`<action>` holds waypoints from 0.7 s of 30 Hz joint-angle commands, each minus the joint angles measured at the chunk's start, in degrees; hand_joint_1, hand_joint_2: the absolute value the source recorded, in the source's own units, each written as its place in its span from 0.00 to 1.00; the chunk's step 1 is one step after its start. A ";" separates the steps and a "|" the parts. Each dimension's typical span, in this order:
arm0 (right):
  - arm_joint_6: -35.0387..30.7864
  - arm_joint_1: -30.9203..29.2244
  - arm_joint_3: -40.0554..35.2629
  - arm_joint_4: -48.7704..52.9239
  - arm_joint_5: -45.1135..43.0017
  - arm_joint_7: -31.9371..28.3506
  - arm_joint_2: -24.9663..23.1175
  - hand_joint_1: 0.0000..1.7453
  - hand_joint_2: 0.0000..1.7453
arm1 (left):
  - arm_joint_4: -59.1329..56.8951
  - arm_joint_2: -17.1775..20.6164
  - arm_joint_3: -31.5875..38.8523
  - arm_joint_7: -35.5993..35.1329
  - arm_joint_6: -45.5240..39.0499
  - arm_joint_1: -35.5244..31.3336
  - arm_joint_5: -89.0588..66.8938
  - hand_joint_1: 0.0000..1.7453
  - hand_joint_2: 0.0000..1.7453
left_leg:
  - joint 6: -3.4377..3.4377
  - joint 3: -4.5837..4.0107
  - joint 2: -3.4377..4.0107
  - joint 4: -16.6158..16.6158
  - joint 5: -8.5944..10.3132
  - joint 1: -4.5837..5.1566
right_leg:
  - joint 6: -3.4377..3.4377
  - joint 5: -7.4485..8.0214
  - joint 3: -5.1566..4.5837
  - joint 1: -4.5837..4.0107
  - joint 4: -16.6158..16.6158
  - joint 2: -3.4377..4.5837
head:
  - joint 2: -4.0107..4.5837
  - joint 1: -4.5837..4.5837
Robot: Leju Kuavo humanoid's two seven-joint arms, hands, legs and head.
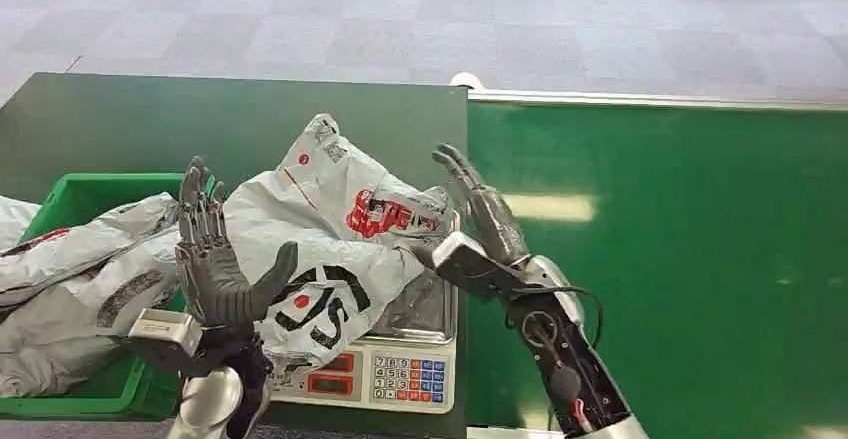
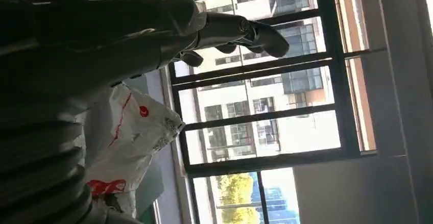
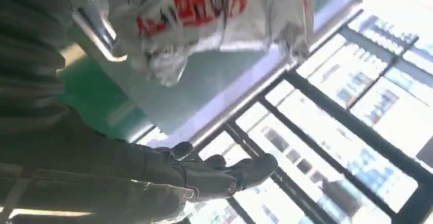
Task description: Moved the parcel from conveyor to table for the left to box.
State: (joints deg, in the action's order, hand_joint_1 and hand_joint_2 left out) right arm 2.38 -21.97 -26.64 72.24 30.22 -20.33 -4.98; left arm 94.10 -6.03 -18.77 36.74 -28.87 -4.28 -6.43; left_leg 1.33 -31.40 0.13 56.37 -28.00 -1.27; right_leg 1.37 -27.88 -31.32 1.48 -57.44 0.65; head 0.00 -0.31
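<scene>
While both hands hover apart, the parcel (image 1: 330,229) sits on the scale (image 1: 395,354).
Left hand (image 1: 210,259) at its nine o'clock, right hand (image 1: 480,224) at three, fingers spread, gripping nothing; green bin (image 1: 85,194) of bags lies left on the tabletop (image 1: 150,119).

Grey carpet-tiled floor (image 1: 400,29) lies beyond the table; dark-framed windows (image 2: 265,112) show sunlit buildings outside.
</scene>
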 commanded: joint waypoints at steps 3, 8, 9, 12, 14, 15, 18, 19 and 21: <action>-16.94 20.75 18.33 31.45 -1.11 -7.22 3.93 0.00 1.00 | 3.26 0.98 1.50 -0.32 2.89 7.44 -2.85 0.00 1.00 | -0.15 -0.17 -0.47 -0.09 0.11 0.00 | -0.13 -0.02 0.03 -0.05 0.15 -0.54 | 0.00 0.00; -24.71 43.95 31.24 48.68 -3.09 -8.55 2.57 0.00 1.00 | 3.20 2.98 1.78 -0.97 3.86 10.14 -3.57 0.00 1.00 | -0.08 -0.19 -0.67 -0.06 0.03 0.01 | -0.07 -0.15 0.01 -0.01 0.13 -0.74 | 0.00 -0.02; -23.69 49.71 33.90 50.60 -7.44 -11.49 1.83 0.00 1.00 | 3.12 3.62 2.25 -0.99 4.16 10.98 -2.99 0.00 1.00 | -0.10 -0.14 -0.97 -0.16 0.03 -0.02 | -0.11 -0.23 0.22 -0.06 0.27 -1.07 | 0.00 -0.07; -21.73 52.32 36.15 50.84 -9.23 -13.73 -0.58 0.00 1.00 | 3.04 3.62 2.91 -0.57 4.69 11.58 -2.23 0.00 1.00 | -0.06 -0.20 -0.91 -0.13 -0.07 0.00 | -0.07 -0.30 0.11 -0.04 0.19 -0.94 | 0.00 0.00; -20.69 52.42 36.47 50.75 -9.45 -12.79 -2.02 0.00 1.00 | 3.23 3.56 3.01 -0.62 4.77 11.93 -2.15 0.00 1.00 | -0.06 -0.28 -0.52 -0.04 -0.21 0.02 | -0.05 -0.29 -0.08 0.00 0.06 -0.59 | 0.00 0.00; -18.76 53.92 37.47 50.81 -10.31 -12.44 -4.01 0.00 1.00 | 3.75 3.66 3.00 -0.87 5.24 12.44 -3.05 0.00 1.00 | -0.07 -0.26 -0.46 -0.07 -0.24 0.03 | -0.14 -0.31 -0.07 0.00 0.06 -0.56 | 0.00 -0.07; -14.69 54.24 39.30 48.58 -12.00 -14.72 -7.90 0.00 1.00 | 5.74 3.93 3.33 -1.55 6.21 13.16 -4.94 0.00 1.00 | -0.03 -0.23 -0.38 -0.08 -0.20 0.00 | -0.15 -0.29 -0.05 -0.03 0.09 -0.57 | 0.00 -0.02; -14.69 54.24 39.30 48.58 -12.00 -14.72 -7.90 0.00 1.00 | 5.74 3.93 3.33 -1.55 6.21 13.16 -4.94 0.00 1.00 | -0.02 -0.24 -0.33 -0.06 -0.21 -0.02 | -0.12 -0.27 -0.09 -0.04 0.09 -0.50 | 0.00 -0.02; -14.43 53.52 39.50 48.15 -11.71 -14.82 -8.15 0.00 1.00 | 5.89 3.89 3.52 -1.79 6.38 13.16 -5.07 0.00 1.00 | -0.04 -0.22 -0.25 -0.08 -0.20 -0.01 | -0.13 -0.24 -0.11 -0.04 0.09 -0.44 | 0.00 -0.02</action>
State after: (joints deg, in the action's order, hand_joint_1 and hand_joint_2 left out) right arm -13.84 28.45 7.10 120.26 18.73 -33.94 -7.05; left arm 98.90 -3.78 -16.33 35.87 -23.28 7.80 -10.73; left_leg 1.35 -31.61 -0.07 56.34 -28.25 -1.27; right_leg 1.36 -28.15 -31.43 1.48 -57.38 0.30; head 0.00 -0.33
